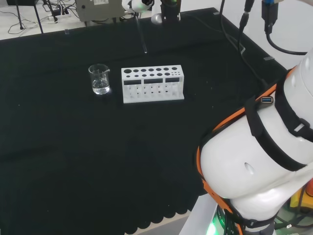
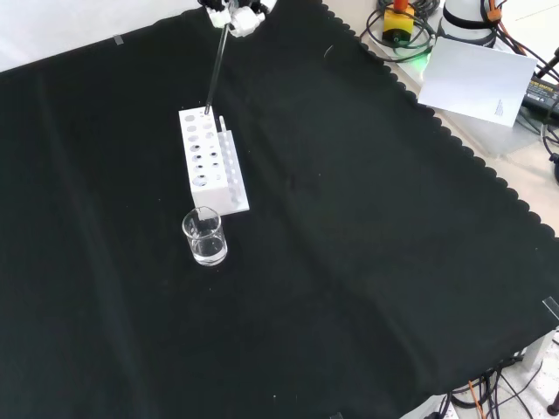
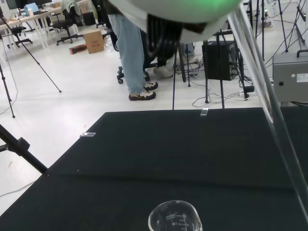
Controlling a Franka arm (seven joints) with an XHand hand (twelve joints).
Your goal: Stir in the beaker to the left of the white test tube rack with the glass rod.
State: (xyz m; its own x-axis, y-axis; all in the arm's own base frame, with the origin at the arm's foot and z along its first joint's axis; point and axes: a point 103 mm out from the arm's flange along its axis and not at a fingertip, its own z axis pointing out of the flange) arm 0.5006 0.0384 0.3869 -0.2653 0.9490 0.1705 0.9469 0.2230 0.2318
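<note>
The hand (image 1: 139, 5) sits high at the far edge of the tabletop (image 1: 58, 161) in the head view, mostly cut off by the top of the picture. The glass rod (image 1: 142, 33) hangs down from it, slightly tilted, its lower tip in the air above the cloth behind the white test tube rack (image 1: 152, 84). In the front view the hand (image 2: 234, 12) enters from the top and the glass rod (image 2: 215, 72) slants down toward the far end of the white test tube rack (image 2: 210, 161); whether the tip touches it or hangs above is hard to judge from there. The fingers seem to be closed around the rod's upper end, though little of them shows.

The beaker (image 1: 100, 79) stands upright on the cloth just left of the rack in the head view, apart from it, with clear liquid in its bottom. In the front view the beaker (image 2: 204, 236) stands just in front of the rack's near end. In the wrist view the beaker's rim (image 3: 174, 216) carries printed graduation marks, too small to read, and the glass rod (image 3: 269, 103) crosses the picture as a clear slanting bar.
</note>
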